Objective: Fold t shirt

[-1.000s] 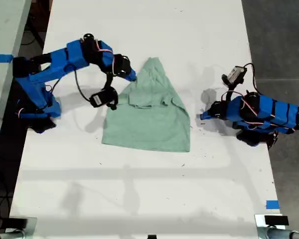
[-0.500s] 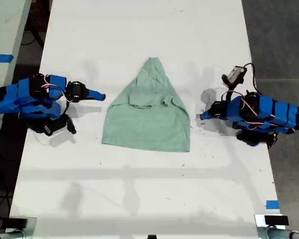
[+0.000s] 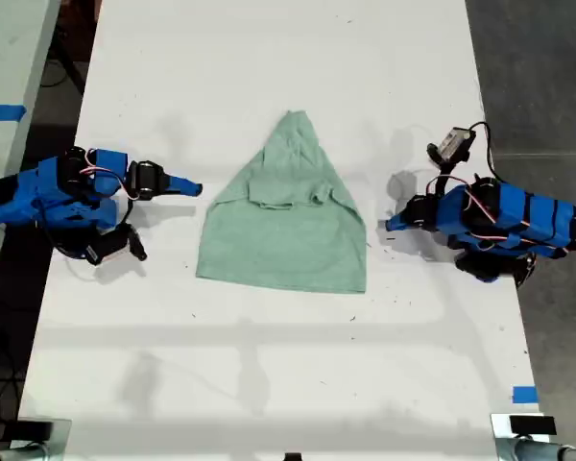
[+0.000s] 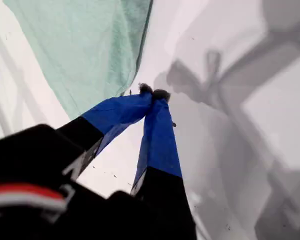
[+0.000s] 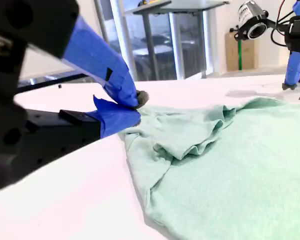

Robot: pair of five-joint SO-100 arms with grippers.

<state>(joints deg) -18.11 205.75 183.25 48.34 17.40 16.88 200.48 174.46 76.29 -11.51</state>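
Observation:
The pale mint-green t shirt (image 3: pixel 283 235) lies flat in the middle of the white table (image 3: pixel 269 384). Its upper sides are folded inward to a point at the far end, and the hem is straight at the near end. My second gripper (image 3: pixel 196 189) is shut and empty at the exterior view's left, a short gap from the shirt's edge. In the second wrist view its tips (image 5: pixel 136 102) sit just in front of the rumpled t shirt (image 5: pixel 225 165). My first gripper (image 3: pixel 390 227) is shut and empty at the exterior view's right. There it rests tip-down (image 4: pixel 152 92) on the table beside the t shirt (image 4: pixel 85 45).
Dark floor runs along the table's edge on the exterior view's right, with blue tape (image 3: pixel 524 394) near that edge. Another table with blue tape (image 3: pixel 0 111) stands at the exterior view's left. The first arm's camera (image 5: pixel 252 20) shows across the shirt in the second wrist view.
The second arm has let go of the shirt's folded sleeve area, pulled back toward the exterior view's left and lowered onto the table. The first arm and the shirt have stayed still.

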